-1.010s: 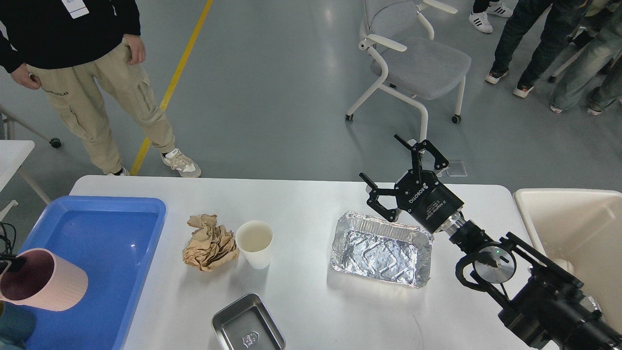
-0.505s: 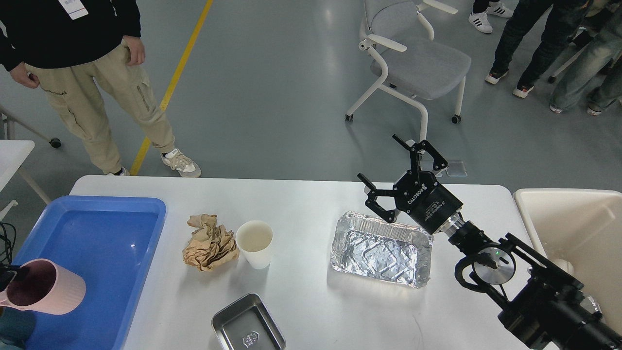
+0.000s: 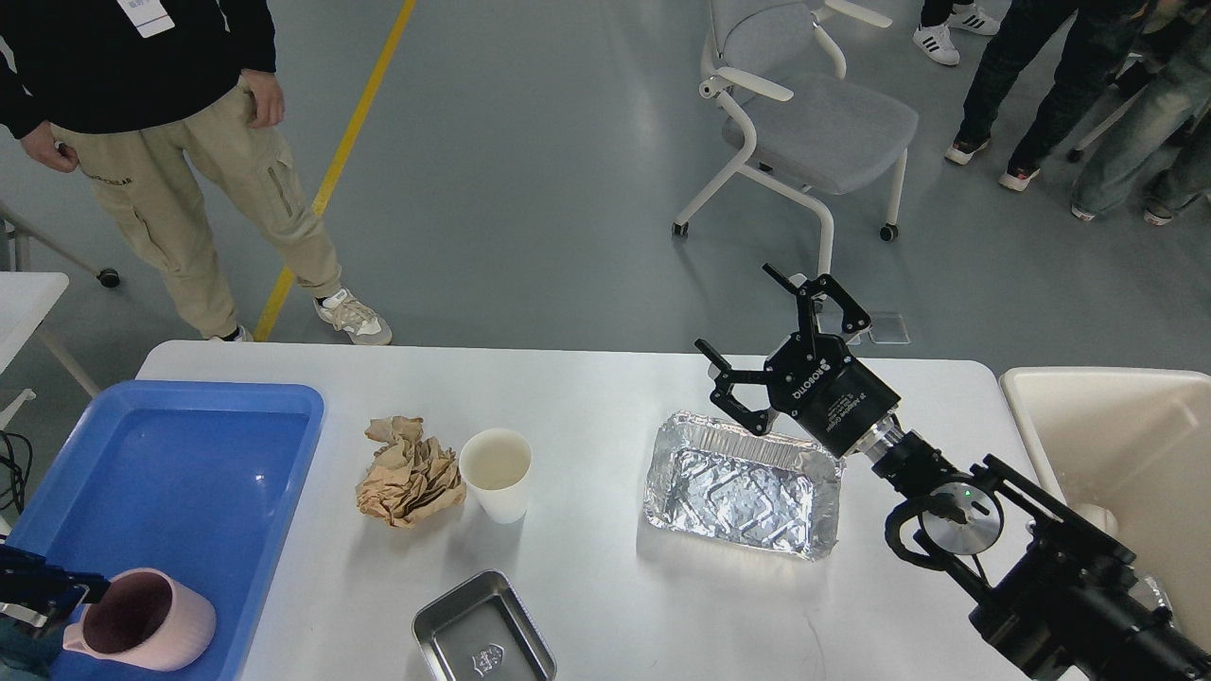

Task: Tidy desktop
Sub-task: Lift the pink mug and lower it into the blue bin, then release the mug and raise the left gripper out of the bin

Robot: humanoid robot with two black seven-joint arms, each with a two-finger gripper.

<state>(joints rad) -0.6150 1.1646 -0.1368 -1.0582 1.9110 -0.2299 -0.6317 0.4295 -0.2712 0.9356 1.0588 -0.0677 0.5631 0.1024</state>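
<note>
- Pink cup [image 3: 147,632] upright in blue tray [image 3: 284,530], left gripper [image 3: 52,594] on its rim.
- Foil pan [image 3: 743,482], paper cup [image 3: 496,473], steel dish [image 3: 482,636]: nothing inside, on desktop [image 3: 587,567].
- Right gripper [image 3: 752,326] spread wide above foil pan.

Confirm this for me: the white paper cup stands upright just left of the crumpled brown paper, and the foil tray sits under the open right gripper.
Wrong in one respect: in the head view the white paper cup stands upright just right of the crumpled brown paper, not left of it. The rest holds: the foil tray does sit under the open right gripper.
</note>
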